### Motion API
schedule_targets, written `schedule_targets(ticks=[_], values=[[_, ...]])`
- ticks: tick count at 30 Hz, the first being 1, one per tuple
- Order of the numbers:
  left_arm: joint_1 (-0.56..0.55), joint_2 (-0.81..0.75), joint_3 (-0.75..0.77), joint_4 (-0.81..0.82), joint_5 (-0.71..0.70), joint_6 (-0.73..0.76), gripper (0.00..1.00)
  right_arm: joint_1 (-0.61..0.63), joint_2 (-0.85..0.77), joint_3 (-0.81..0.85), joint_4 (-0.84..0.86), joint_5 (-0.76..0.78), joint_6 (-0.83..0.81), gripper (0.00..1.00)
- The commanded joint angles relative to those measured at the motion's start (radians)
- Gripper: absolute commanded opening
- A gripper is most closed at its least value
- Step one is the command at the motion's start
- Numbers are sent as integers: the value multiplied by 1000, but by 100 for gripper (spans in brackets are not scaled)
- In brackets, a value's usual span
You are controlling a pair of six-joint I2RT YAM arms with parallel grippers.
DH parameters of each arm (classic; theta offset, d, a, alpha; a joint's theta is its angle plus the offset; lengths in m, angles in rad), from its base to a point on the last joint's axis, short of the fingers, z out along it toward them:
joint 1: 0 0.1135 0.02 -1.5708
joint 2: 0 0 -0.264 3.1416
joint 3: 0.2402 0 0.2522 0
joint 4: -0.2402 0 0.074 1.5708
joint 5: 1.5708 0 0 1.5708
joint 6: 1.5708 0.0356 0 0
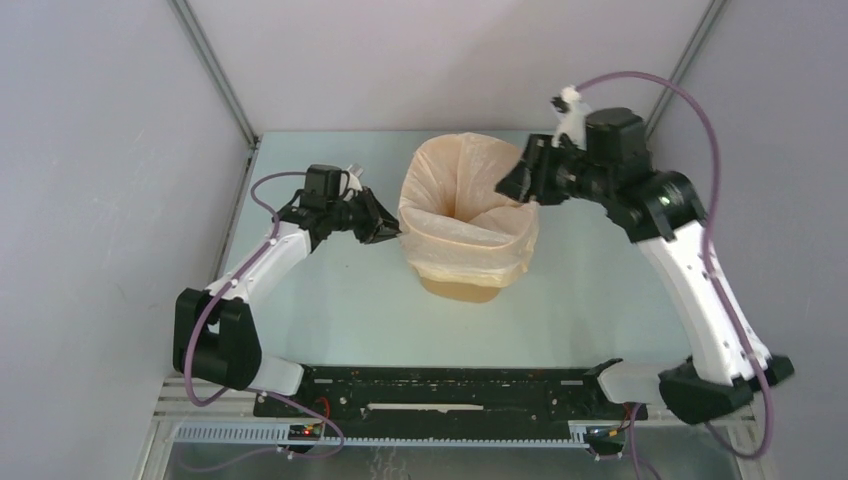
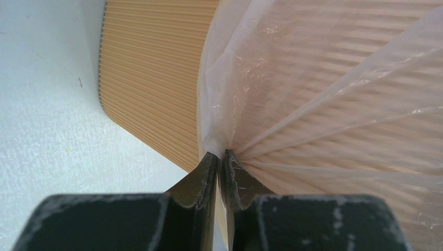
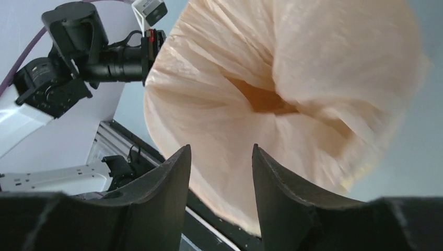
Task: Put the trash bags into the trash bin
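The orange-yellow trash bin (image 1: pixel 460 288) stands in the middle of the table, and only its base shows below the bag. A translucent cream trash bag (image 1: pixel 465 205) is draped over its mouth and sags into it. My left gripper (image 1: pixel 393 232) is shut on the bag's left edge; the left wrist view shows the film (image 2: pixel 292 94) pinched at the fingertips against the ribbed bin wall (image 2: pixel 151 78). My right gripper (image 1: pixel 507 187) hovers over the bag's right rim, open and empty; the right wrist view shows the bag (image 3: pixel 271 99) beyond the spread fingers.
Grey walls close in the table at the back and both sides. A black rail (image 1: pixel 450 385) with the arm bases runs along the near edge. The left arm's camera and wrist (image 3: pixel 104 52) show beyond the bag in the right wrist view.
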Motion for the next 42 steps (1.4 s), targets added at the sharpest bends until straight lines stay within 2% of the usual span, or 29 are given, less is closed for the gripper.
schedule_targets(ticks=[1, 5, 8, 11, 14, 17, 20, 23, 25, 28, 31, 34, 38, 42], values=[[-30, -41, -43, 43, -4, -20, 14, 98, 176, 64, 54, 68, 27, 54], [-31, -36, -57, 52, -14, -15, 13, 170, 311, 94, 60, 232, -19, 53], [-31, -34, -54, 56, -16, -14, 13, 178, 407, 136, 59, 356, -14, 52], [-31, -31, -51, 58, -20, -11, 13, 179, 462, 130, 140, 509, 2, 52], [-31, -25, -50, 60, -22, -9, 11, 152, 493, 94, 266, 562, 39, 52], [-31, -24, -53, 62, -28, -4, 8, 133, 543, 141, 277, 627, 99, 53], [-31, -21, -59, 69, -35, -2, 6, 136, 550, 122, 331, 719, 94, 56], [-31, -17, -62, 72, -36, 2, 5, 136, 548, 96, 397, 692, 57, 64], [-31, -15, -61, 71, -33, 3, 5, 140, 556, 136, 358, 640, 20, 66], [-31, -20, -56, 66, -29, 8, 4, 159, 558, 258, 166, 502, -40, 68], [-31, -21, -50, 57, -29, 15, 4, 194, 532, 311, -21, 379, -54, 71], [-31, -8, -37, 57, -23, 14, 4, 252, 451, 218, -64, 352, -57, 73], [-31, 6, -26, 60, -24, 18, 4, 316, 343, 52, -6, 318, -1, 74], [-31, 18, -22, 60, -19, 17, 3, 388, 319, 1, -25, 355, 42, 75]])
